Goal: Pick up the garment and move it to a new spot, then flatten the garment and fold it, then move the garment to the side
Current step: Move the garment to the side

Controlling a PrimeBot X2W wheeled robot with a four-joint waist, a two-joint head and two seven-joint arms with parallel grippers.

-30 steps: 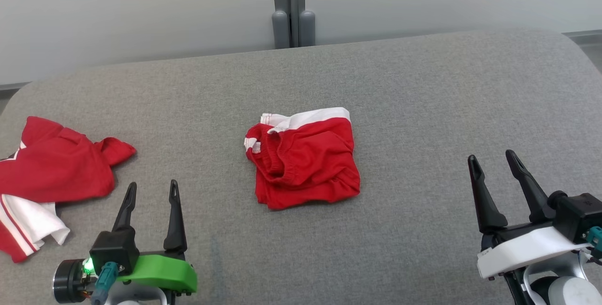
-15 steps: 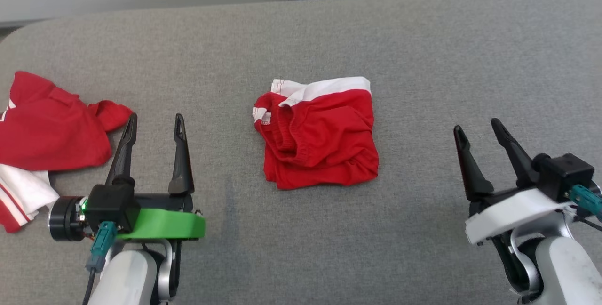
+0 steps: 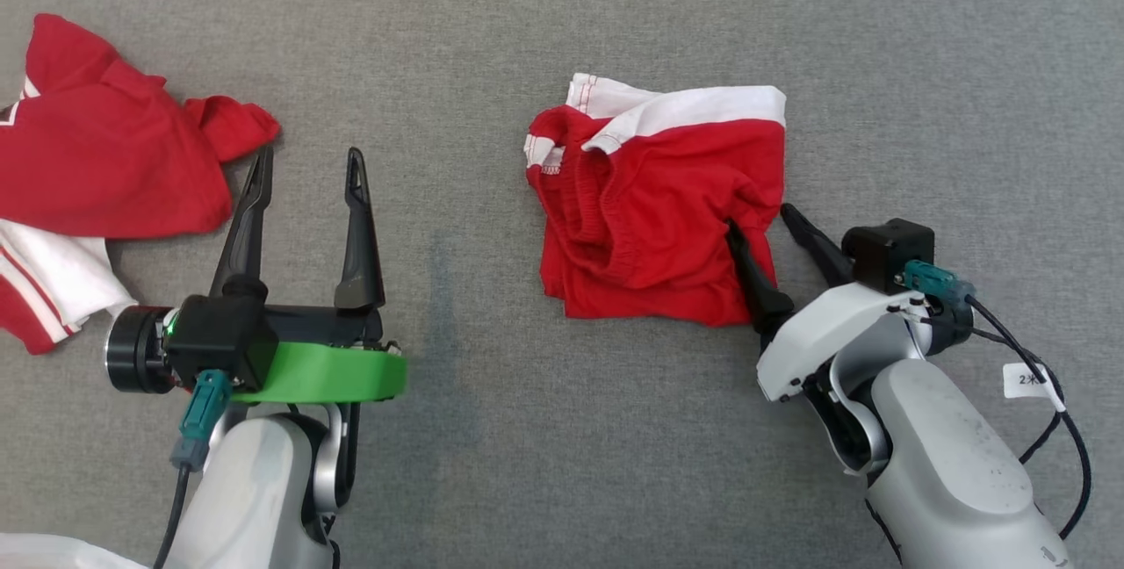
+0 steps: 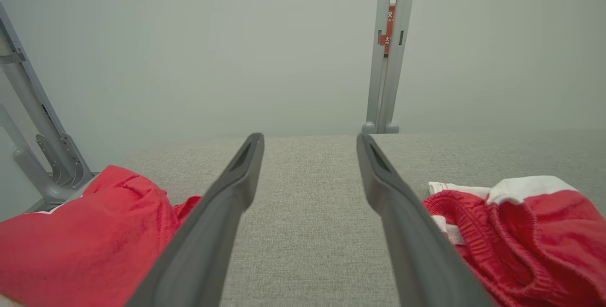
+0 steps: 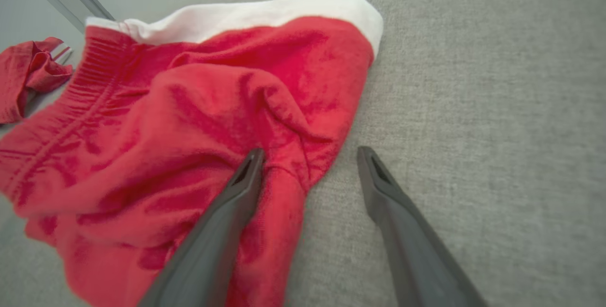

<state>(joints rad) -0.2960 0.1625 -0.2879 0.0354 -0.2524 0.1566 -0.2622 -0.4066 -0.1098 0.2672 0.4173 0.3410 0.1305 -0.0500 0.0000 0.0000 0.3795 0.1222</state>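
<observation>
The garment [image 3: 659, 200] is a crumpled pair of red shorts with a white band, lying mid-table; it also appears as the garment [image 4: 530, 231] and the garment [image 5: 213, 108]. My right gripper [image 3: 757, 218] is open at its right edge. In the right wrist view, the right gripper [image 5: 310, 150] straddles that edge: one finger lies over red fabric, the other over bare cloth surface. My left gripper [image 3: 309, 154] is open and holds nothing, over the table to the garment's left. The left gripper [image 4: 310, 137] points along the bare surface.
A second red and white garment [image 3: 97, 165] lies crumpled at the left, its sleeve beside my left fingers. The table [image 3: 527, 464] is covered in grey fabric. A grey wall and upright post [image 4: 388, 60] stand behind the far edge.
The head camera has tilted down and closer. My right gripper has moved in leftwards to the garment's right edge. The left gripper has edged forward beside the other garment's sleeve. Both stay open.
</observation>
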